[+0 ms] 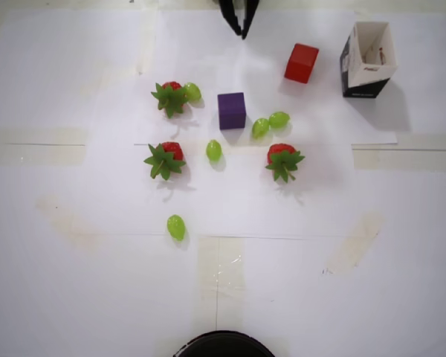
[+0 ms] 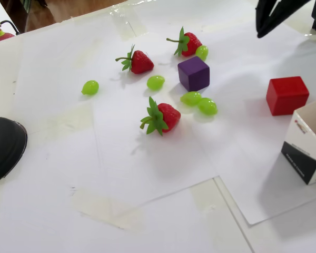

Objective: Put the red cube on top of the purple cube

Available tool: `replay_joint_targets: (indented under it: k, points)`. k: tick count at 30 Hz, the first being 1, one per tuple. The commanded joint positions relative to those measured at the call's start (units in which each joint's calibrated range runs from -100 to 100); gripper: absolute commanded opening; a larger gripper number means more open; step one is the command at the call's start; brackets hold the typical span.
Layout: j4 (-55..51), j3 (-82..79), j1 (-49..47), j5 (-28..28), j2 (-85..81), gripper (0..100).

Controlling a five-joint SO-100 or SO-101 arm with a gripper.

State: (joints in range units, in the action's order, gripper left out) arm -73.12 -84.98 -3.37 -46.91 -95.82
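Two cubes sat apart on the paper-covered counter point(image 1: 74, 282), so you had not yet begun the pick: the red cube point(image 1: 302, 62) rested up and to the right of the purple cube point(image 1: 231, 110) in the overhead view, near it but not touching, with nothing stacked. Your end effector point(image 1: 243, 30) hung at the top edge, above the purple cube and left of the red one, holding nothing; its dark fingers came to a near point, though I could not tell for certain whether they were pressed fully together.

Your next move, as I judged it, called for spreading the fingers, swinging across to the red cube and descending squarely over its flat faces.

Around the purple cube lay clutter: two green grapes point(image 1: 270, 123) just right of it, another grape point(image 1: 214, 150) below, and strawberries point(image 1: 170, 97) to its left and lower right. A black-and-white open carton point(image 1: 366, 59) stood just right of the red cube and could crowd your approach from that side.
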Motion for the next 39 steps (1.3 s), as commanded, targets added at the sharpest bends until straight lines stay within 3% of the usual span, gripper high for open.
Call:
replay_joint_targets:
  k: [1, 10, 17, 39]
  points:
    - [-8.90, 19.89, 0.94, -0.73, 15.08, 0]
    - [-25.41, 66.16, -1.92, -1.07, 65.47, 0]
    - [-18.46, 66.80, -9.72, -2.05, 72.78, 0]
    - [-2.94, 55.98, -29.72, 10.11, 76.22, 0]
